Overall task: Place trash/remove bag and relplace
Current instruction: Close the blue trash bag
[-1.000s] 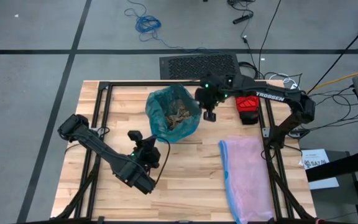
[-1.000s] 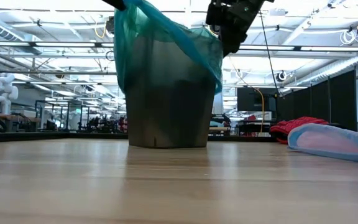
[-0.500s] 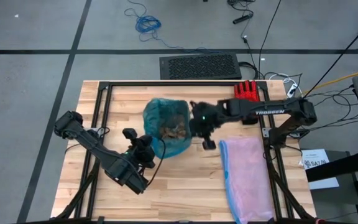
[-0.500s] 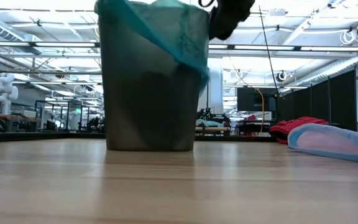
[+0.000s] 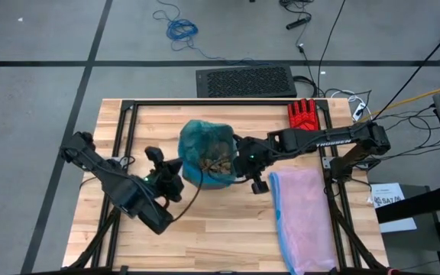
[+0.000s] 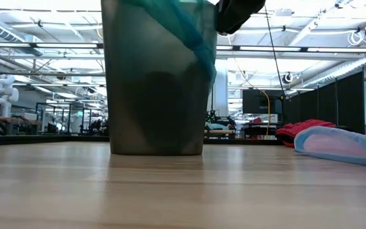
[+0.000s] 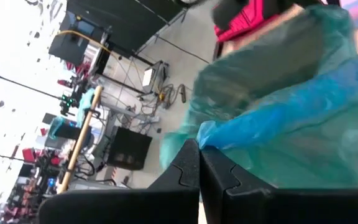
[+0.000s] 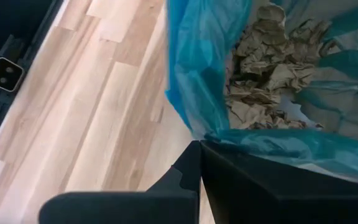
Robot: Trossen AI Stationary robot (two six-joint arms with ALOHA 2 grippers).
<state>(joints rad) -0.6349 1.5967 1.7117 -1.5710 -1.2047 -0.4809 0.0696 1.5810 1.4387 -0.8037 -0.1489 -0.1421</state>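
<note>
Both arms have closed in on the bin (image 6: pixel 156 83) at frame centre — left gripper (image 5: pixel 173 174) and right gripper (image 5: pixel 239 156) each clamped on the bag (image 5: pixel 195 145) rim at opposite sides. Trash (image 8: pixel 272 62) sits inside. Bag removal is already under way.

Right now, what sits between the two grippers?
In the high view, only the bin with the bag and its trash; left gripper, right gripper.
</note>
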